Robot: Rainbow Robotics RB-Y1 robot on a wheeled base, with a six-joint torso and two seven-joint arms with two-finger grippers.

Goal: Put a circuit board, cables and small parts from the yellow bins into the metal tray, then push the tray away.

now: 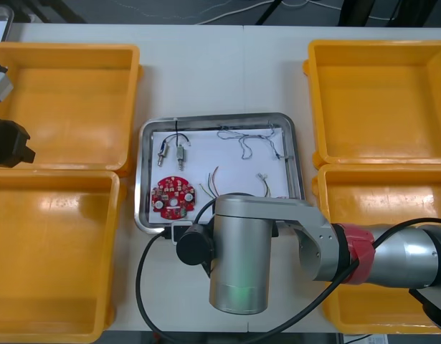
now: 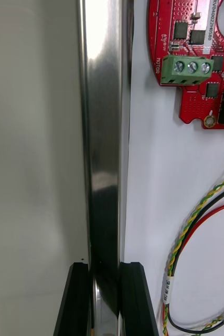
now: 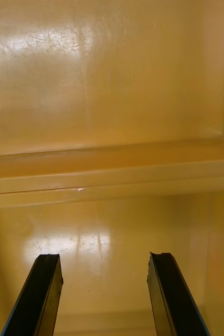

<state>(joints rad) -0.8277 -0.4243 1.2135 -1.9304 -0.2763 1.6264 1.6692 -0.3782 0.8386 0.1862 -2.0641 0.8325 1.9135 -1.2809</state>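
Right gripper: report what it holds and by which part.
The right gripper is shut on the metal tray, one finger each side of its near rim. The left gripper, open over the left yellow bins, holds nothing.

Robotics lab: yellow bins (image 1: 69, 100), metal tray (image 1: 220, 117)

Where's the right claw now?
Right wrist view: the right claw is shut on the metal tray at its near rim, red circuit board ahead inside it.

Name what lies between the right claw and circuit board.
Right wrist view: white paper lining the metal tray separates the right claw, clamped on its rim, from the circuit board.
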